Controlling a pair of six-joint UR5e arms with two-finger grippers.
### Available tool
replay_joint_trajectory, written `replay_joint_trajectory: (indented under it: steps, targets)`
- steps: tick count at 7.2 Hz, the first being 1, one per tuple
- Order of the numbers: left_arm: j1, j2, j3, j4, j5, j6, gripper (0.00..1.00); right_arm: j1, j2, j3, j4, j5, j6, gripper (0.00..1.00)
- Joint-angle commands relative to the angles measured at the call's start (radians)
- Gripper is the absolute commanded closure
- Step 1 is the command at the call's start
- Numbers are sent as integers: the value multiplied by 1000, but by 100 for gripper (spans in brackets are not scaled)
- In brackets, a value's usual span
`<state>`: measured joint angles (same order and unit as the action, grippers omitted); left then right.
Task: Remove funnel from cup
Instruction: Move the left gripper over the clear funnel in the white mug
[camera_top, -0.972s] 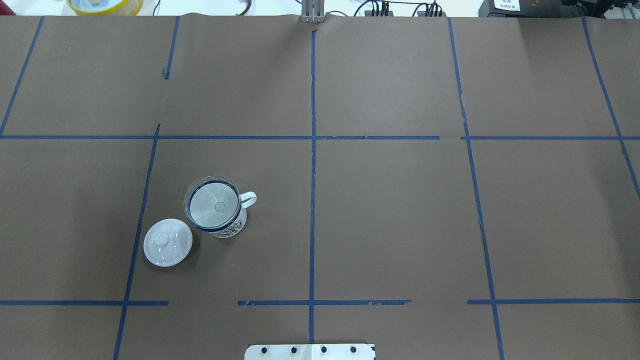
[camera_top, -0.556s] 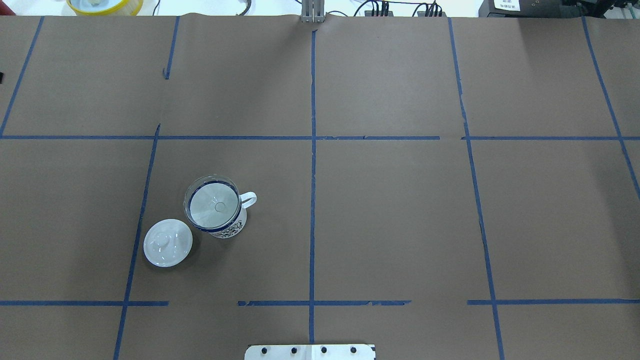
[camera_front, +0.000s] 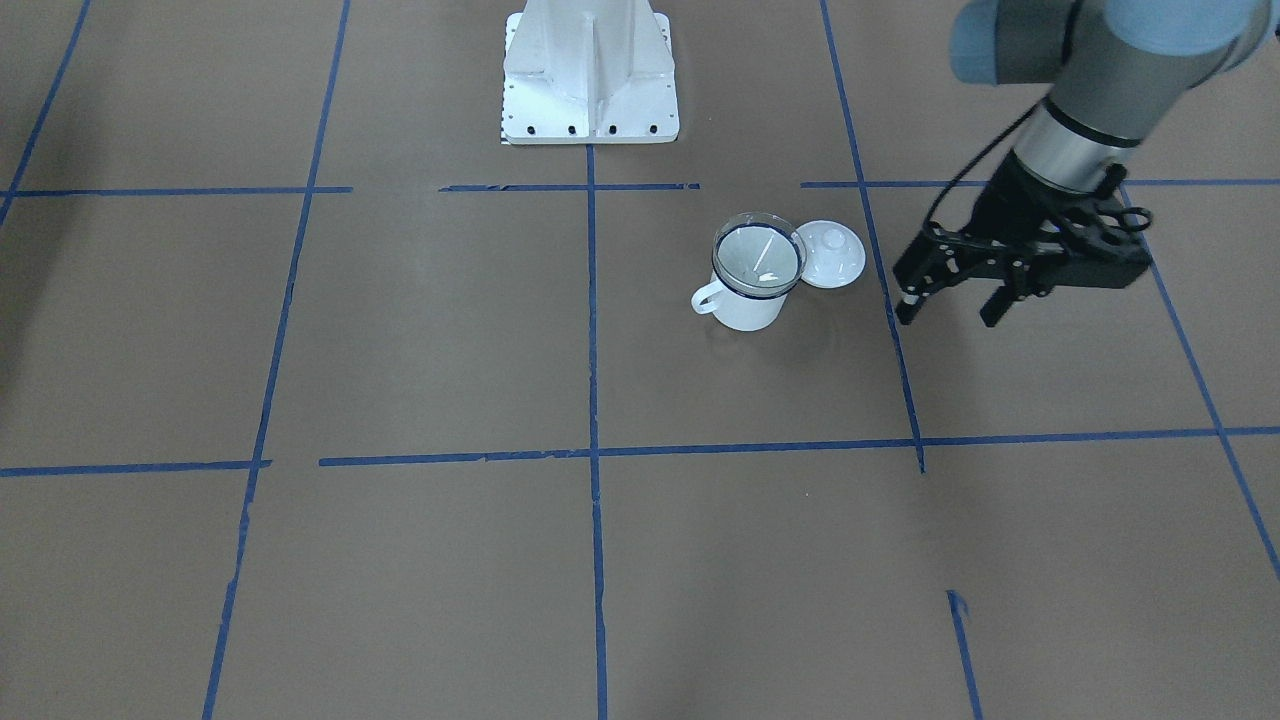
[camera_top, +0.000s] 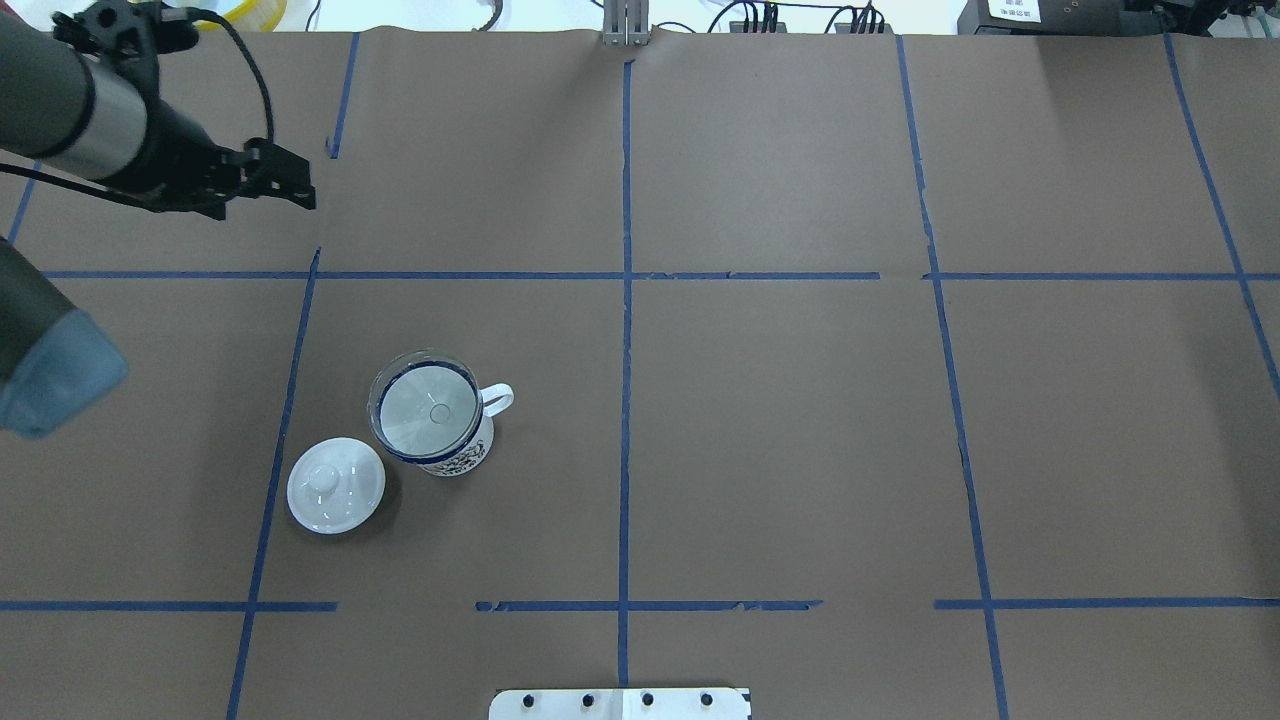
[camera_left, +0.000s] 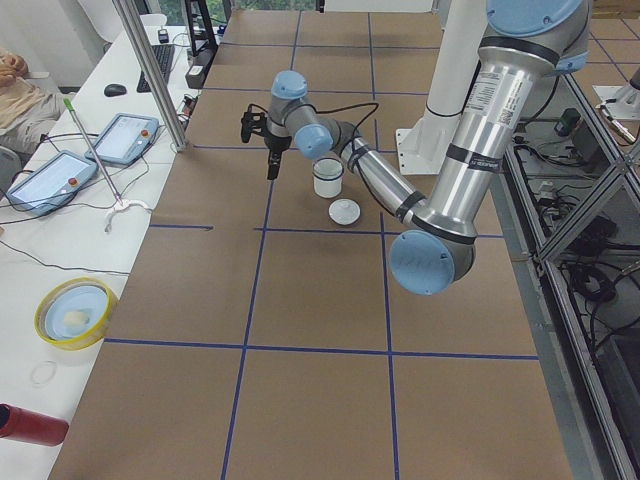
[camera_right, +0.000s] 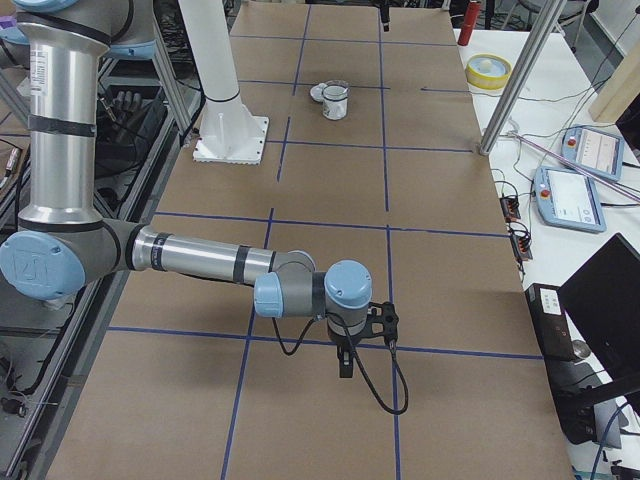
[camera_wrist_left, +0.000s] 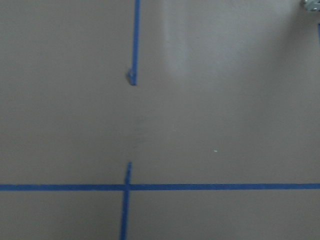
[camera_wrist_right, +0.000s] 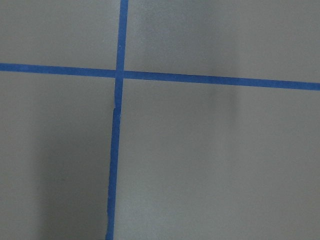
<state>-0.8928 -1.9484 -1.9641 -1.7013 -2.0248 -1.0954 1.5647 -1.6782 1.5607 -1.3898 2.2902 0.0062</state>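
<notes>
Two tools | left tool (camera_front: 947, 318) spread wide, well apart from cup (camera_front: 748, 312) | funnel (camera_front: 758, 258) sits in cup | right tool (camera_right: 345, 368): spread wide

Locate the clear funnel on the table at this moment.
In the overhead view the funnel sits in the mouth of the cup, in the table's left half, with the white lid close beside the cup on its left.

Right gripper (camera_right: 345, 368) wide open.

The right claw (camera_right: 345, 368) hung low over the surface (camera_right: 450, 250), well apart from the cup (camera_right: 335, 102) and lid (camera_right: 317, 93).
</notes>
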Motion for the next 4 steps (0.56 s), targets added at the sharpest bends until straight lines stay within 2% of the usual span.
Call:
replay_joint_trajectory:
  steps: [1, 2, 4]
  targets:
    - [179, -95, -44, 129, 102, -197, 0, 0, 0, -1, 0, 0, 0, 0]
    - [258, -102, -33, 129, 177, -237, 0, 0, 0, -1, 0, 0, 0, 0]
    - [327, -109, -3, 127, 196, -268, 0, 0, 0, -1, 0, 0, 0, 0]
